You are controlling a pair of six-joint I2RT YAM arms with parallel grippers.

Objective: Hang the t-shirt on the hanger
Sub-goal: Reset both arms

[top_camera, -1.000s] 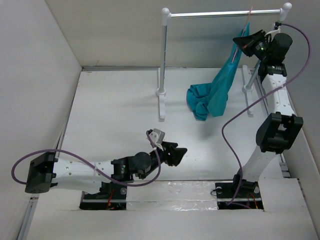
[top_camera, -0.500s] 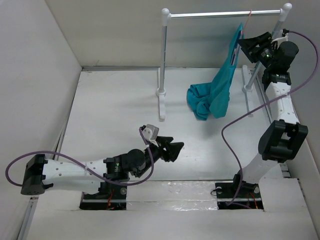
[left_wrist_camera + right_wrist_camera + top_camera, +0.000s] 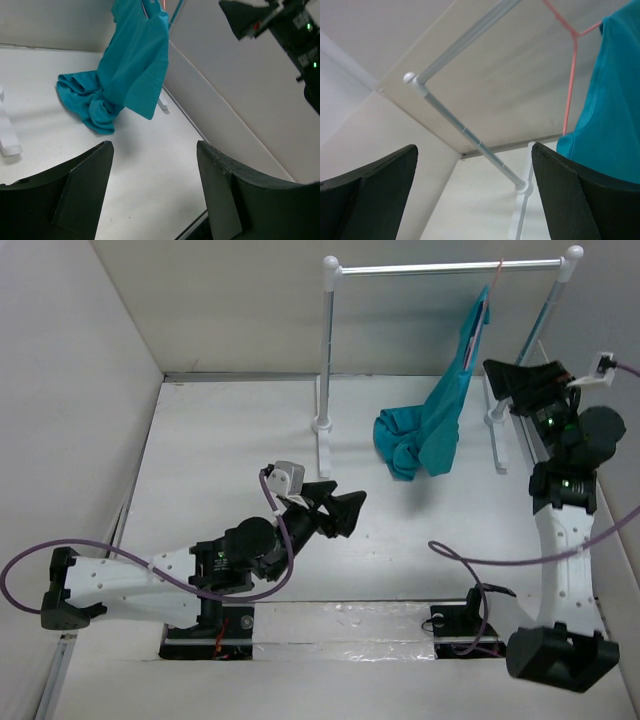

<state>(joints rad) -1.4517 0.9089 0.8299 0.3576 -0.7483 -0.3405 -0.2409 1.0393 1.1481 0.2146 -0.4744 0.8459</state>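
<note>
The t-shirt (image 3: 430,435) is draped on the hanger (image 3: 486,302). The hanger's hook is over the silver bar of the rack (image 3: 450,268), near the bar's right end. The upper part of the shirt hangs down in a long narrow fold. The lower part is bunched in a heap on the table (image 3: 230,440), between the rack's two posts.

In the right wrist view the pink wire (image 3: 572,75) runs down and goes in behind the teal cloth (image 3: 610,115). How far the wire sits inside the shirt cannot be told.

The right gripper (image 3: 512,373) is raised beside the rack's right post, just right of the hanging cloth. Its fingers are spread wide with nothing between them, and it is not touching the shirt. Its own camera shows the same gap (image 3: 474,150).

The left gripper (image 3: 345,502) is raised over the table, in front of the rack and well apart from the shirt. Its fingers are also spread with nothing held. Its wrist view looks through the gap (image 3: 152,150) toward the bunched shirt (image 3: 132,65) and a bit of hanger wire at the top edge (image 3: 150,6).
</note>
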